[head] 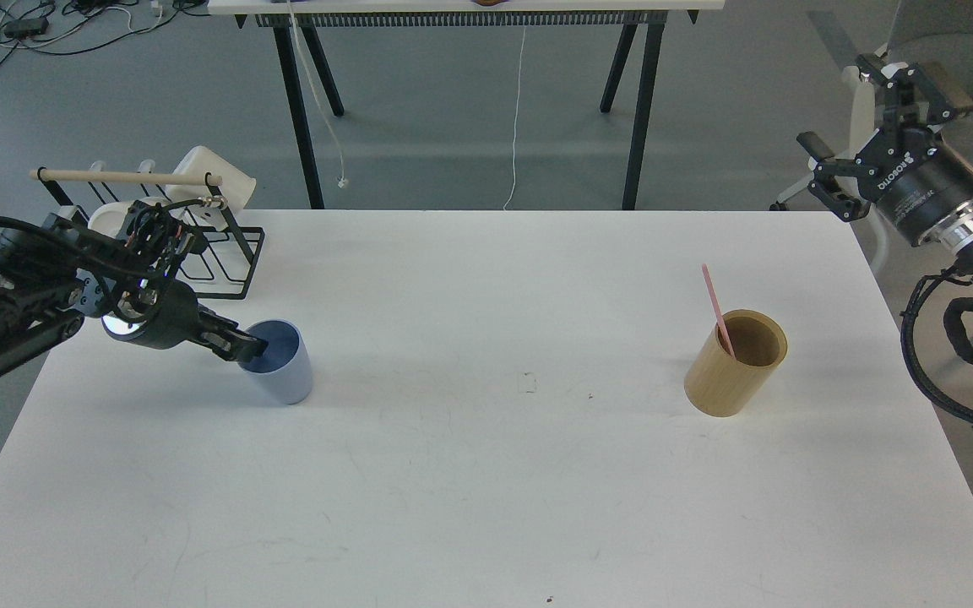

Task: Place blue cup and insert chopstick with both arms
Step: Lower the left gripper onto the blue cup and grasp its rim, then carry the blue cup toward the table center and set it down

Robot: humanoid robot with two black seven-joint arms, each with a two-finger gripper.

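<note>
Head view. Blue cup (281,363) upright on white table (486,473), left of centre, rim gripped by left hand (243,346). Right hand (854,139) off table's right edge, fingers spread, empty. Pink chopstick (717,311) leaning inside tan bamboo cylinder (733,365), right side. Wide bare table between. Wire rack (208,245) behind left arm.

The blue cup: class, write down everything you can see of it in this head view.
The blue cup is a small, pale-blue, matte, plastic-looking tumbler without a handle, narrowing toward its base. It stands upright, mouth up, on the left part of the white table, in front of the wire rack. The left gripper has its jaws at the cup's near-left rim, apparently gripping it.
</note>
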